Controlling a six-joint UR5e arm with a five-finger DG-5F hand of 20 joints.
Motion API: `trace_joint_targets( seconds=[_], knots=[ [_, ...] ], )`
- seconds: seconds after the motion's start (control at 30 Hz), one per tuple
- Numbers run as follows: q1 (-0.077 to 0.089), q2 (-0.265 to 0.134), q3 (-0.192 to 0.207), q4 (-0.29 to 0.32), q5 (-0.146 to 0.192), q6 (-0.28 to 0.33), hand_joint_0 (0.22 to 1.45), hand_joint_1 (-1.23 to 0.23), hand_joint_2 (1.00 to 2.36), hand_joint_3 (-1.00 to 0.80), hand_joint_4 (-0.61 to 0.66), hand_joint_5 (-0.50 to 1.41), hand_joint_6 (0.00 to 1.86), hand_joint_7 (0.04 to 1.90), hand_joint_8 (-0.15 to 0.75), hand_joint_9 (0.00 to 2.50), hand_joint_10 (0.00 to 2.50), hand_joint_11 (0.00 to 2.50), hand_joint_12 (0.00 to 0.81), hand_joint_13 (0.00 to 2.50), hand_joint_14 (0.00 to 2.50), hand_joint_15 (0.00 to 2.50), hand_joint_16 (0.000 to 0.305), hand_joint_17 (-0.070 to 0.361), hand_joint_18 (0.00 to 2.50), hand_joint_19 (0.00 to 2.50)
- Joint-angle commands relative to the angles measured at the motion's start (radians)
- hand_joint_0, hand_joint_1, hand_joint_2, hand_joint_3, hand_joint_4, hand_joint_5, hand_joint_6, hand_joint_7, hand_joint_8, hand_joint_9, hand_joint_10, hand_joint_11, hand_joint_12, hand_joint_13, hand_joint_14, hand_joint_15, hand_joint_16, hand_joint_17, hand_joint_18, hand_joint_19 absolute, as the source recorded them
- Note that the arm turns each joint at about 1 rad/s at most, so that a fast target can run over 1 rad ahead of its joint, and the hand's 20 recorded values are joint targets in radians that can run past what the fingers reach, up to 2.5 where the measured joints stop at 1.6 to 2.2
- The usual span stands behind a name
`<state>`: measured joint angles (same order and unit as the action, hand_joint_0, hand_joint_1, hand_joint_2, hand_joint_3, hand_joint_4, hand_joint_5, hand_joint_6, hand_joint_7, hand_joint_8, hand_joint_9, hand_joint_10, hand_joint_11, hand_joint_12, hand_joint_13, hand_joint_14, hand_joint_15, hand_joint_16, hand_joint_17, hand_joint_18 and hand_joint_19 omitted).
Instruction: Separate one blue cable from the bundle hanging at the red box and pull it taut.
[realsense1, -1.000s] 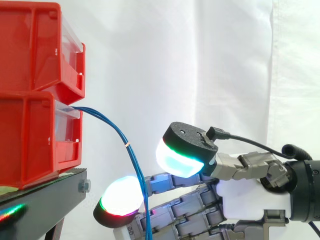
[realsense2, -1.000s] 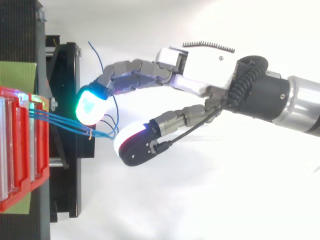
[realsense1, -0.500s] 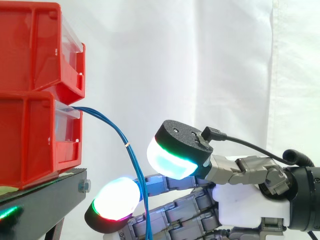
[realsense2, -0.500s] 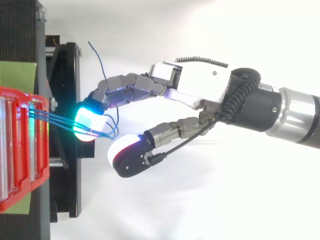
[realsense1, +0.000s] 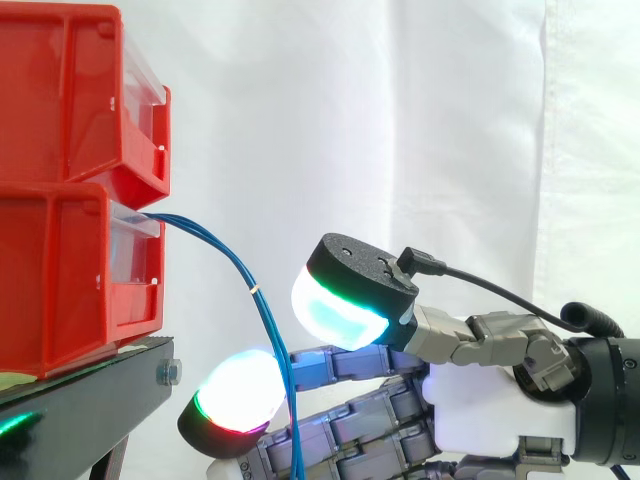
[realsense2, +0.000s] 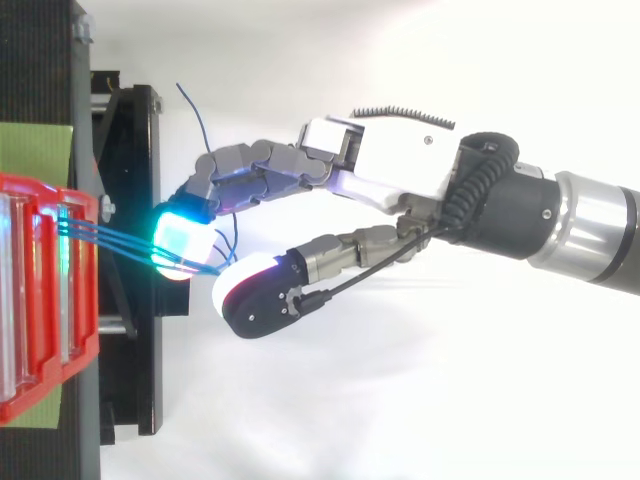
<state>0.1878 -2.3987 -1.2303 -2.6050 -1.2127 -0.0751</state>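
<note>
a white curtain hangs behind everything. two red plastic bins (realsense1: 70, 190) are stacked on a black metal stand (realsense1: 90, 400), with their fronts at the stand's edge that faces the arm. the bundle of thin blue cables (realsense1: 235, 262) comes out of the front of the lower bin, arcs out past that edge and drops in a slack curve. a small pale band (realsense1: 255, 290) sits round it partway down. from above, the strands leave the bin close together and their loose ends curl just off the stand's edge. one thin end (realsense2: 192, 112) pokes out well apart from the rest.

the grey and white robot hand (realsense1: 495, 400) sits just off the same edge, level with the hanging part of the bundle, and the cables run down through it. i cannot tell whether it is clamped on a strand or only lies about the whole lot, because its own glow covers the place of contact.

by my reading the task is at an early stage. the approach looks done, but the sorting is not. between bin and hand no single strand stands clear of its neighbours, and all of them share the same sag, so nothing is taut. what is left is to single out one cable, get a sure hold on it alone, and draw it away from the bin until the curve straightens.
</note>
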Motion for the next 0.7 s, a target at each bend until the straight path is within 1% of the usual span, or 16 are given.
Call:
trace_joint_targets(
  seconds=[0.0, 0.07, 0.2, 0.27, 0.33, 0.43, 0.67],
  knots=[
    [0.001, 0.000, 0.000, 0.014, 0.001, 0.001, 0.58, -0.64, 1.00, -0.50, 0.29, -0.16, 0.50, 1.01, 0.294, 0.67, 0.01, 0.21, 0.290, 0.53, 0.00, 0.08, 0.029, 0.065, 0.32, 0.04],
    [0.001, 0.000, 0.000, 0.033, -0.004, 0.006, 0.58, -0.66, 1.00, -0.50, 0.28, -0.16, 0.50, 1.02, 0.294, 0.68, 0.01, 0.21, 0.292, 0.54, 0.00, 0.10, 0.029, 0.064, 0.32, 0.05],
    [-0.002, 0.000, 0.000, 0.063, -0.002, 0.020, 0.59, -0.69, 1.00, -0.50, 0.28, -0.16, 0.50, 1.04, 0.286, 0.67, 0.01, 0.22, 0.290, 0.55, 0.00, 0.11, 0.028, 0.064, 0.33, 0.07],
    [-0.004, 0.000, -0.002, 0.066, -0.002, 0.024, 0.59, -0.70, 1.00, -0.50, 0.27, -0.16, 0.50, 1.04, 0.287, 0.67, 0.01, 0.23, 0.291, 0.56, 0.00, 0.11, 0.028, 0.064, 0.34, 0.08],
    [-0.005, 0.000, 0.000, 0.065, -0.004, 0.049, 0.59, -0.71, 1.00, -0.50, 0.27, -0.16, 0.50, 1.05, 0.288, 0.67, 0.01, 0.24, 0.290, 0.57, 0.01, 0.12, 0.028, 0.064, 0.35, 0.09],
    [-0.005, 0.000, -0.002, 0.062, -0.004, 0.069, 0.59, -0.71, 1.00, -0.50, 0.27, -0.15, 0.50, 1.06, 0.286, 0.68, 0.01, 0.23, 0.291, 0.58, 0.01, 0.14, 0.029, 0.065, 0.37, 0.10],
    [-0.005, 0.000, -0.002, 0.066, 0.001, 0.081, 0.59, -0.72, 1.00, -0.50, 0.27, -0.15, 0.50, 1.07, 0.284, 0.68, 0.01, 0.25, 0.292, 0.61, 0.01, 0.16, 0.029, 0.066, 0.38, 0.12]
  ],
)
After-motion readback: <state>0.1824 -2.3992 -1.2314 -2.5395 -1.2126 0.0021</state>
